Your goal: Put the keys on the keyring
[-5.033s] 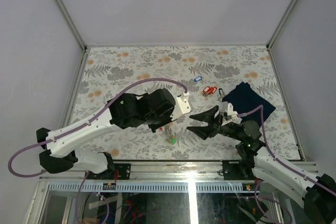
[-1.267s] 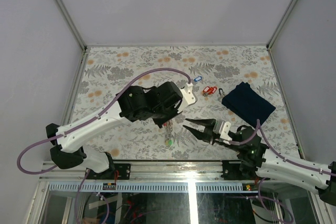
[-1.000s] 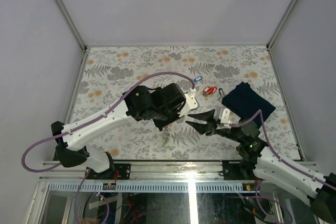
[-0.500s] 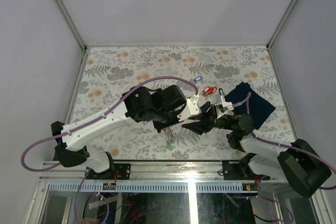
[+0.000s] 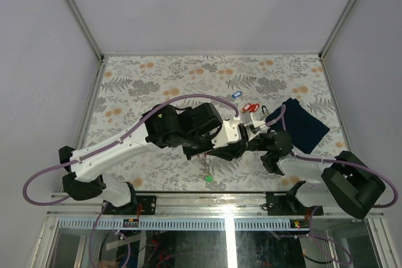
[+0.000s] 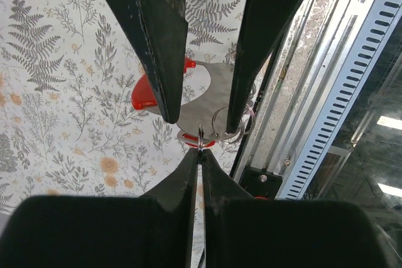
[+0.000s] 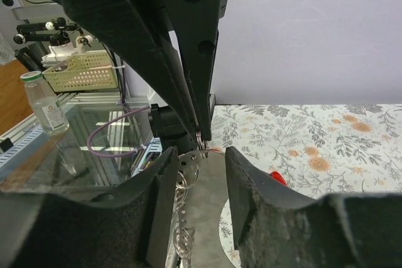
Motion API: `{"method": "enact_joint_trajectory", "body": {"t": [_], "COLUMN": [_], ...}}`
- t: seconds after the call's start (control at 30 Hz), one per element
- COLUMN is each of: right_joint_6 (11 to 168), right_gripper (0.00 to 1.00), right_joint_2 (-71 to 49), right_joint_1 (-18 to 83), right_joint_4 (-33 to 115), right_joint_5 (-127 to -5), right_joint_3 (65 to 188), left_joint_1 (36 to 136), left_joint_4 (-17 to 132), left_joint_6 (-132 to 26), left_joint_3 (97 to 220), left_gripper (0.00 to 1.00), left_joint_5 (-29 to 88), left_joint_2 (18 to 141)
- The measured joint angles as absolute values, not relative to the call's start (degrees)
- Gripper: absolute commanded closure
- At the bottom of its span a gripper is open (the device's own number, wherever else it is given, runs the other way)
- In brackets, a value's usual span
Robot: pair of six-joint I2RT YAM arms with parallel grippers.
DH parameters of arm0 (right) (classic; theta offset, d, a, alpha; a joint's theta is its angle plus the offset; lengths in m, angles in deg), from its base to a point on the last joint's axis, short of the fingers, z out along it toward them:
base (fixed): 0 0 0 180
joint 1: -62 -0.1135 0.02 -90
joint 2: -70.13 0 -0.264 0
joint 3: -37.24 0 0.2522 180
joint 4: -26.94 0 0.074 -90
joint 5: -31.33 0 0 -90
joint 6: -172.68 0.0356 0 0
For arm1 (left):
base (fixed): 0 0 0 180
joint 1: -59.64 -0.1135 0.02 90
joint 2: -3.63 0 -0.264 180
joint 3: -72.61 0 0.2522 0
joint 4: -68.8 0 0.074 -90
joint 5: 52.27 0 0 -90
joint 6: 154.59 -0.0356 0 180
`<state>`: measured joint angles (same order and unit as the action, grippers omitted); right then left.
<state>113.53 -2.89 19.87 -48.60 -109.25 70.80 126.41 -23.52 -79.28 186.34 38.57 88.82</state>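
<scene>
My left gripper is shut on the thin metal keyring. A silvery plate with a red tag and small rings hangs from it. In the top view a chain drops to a green-tagged key. My right gripper is open, and its fingers straddle the plate and ring chain just below the left fingertips. A blue-tagged key and red-tagged keys lie on the table behind.
A dark navy folded cloth lies at the right. A small black clip sits beside the red-tagged keys. The flowered table ends at a metal rail at the near edge.
My right gripper has swung left from the near right and closed in on the left gripper, now straddling the hanging bunch. The left gripper has shifted slightly right with the keyring.
</scene>
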Motion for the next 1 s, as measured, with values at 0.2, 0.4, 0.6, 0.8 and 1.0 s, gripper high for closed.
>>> {"method": "enact_joint_trajectory", "body": {"t": [0.2, 0.4, 0.6, 0.8, 1.0], "right_joint_6": [113.09, 113.05, 112.87, 112.87, 112.85], "right_gripper": [0.63, 0.67, 0.71, 0.71, 0.71], "right_joint_2": [-3.72, -5.20, -5.53, -6.06, -6.12], "right_joint_1": [18.62, 17.94, 17.59, 17.29, 16.96], "right_joint_4": [-48.79, -48.77, -48.79, -48.77, -48.79], "right_joint_5": [-109.08, -108.69, -108.34, -107.75, -107.62], "right_joint_3": [71.85, 72.48, 72.70, 73.03, 73.44], "left_joint_1": [126.80, 127.00, 127.43, 127.52, 127.54], "left_joint_4": [-23.68, -23.96, -24.03, -24.29, -24.35], "left_joint_6": [-79.61, -79.77, -79.81, -79.92, -79.94], "left_joint_3": [186.34, 186.34, 186.34, 186.34, 186.34], "left_gripper": [1.00, 1.00, 1.00, 1.00, 1.00], "left_joint_5": [38.60, 38.60, 38.57, 38.57, 38.49], "left_joint_2": [88.23, 88.21, 88.21, 88.21, 88.23]}}
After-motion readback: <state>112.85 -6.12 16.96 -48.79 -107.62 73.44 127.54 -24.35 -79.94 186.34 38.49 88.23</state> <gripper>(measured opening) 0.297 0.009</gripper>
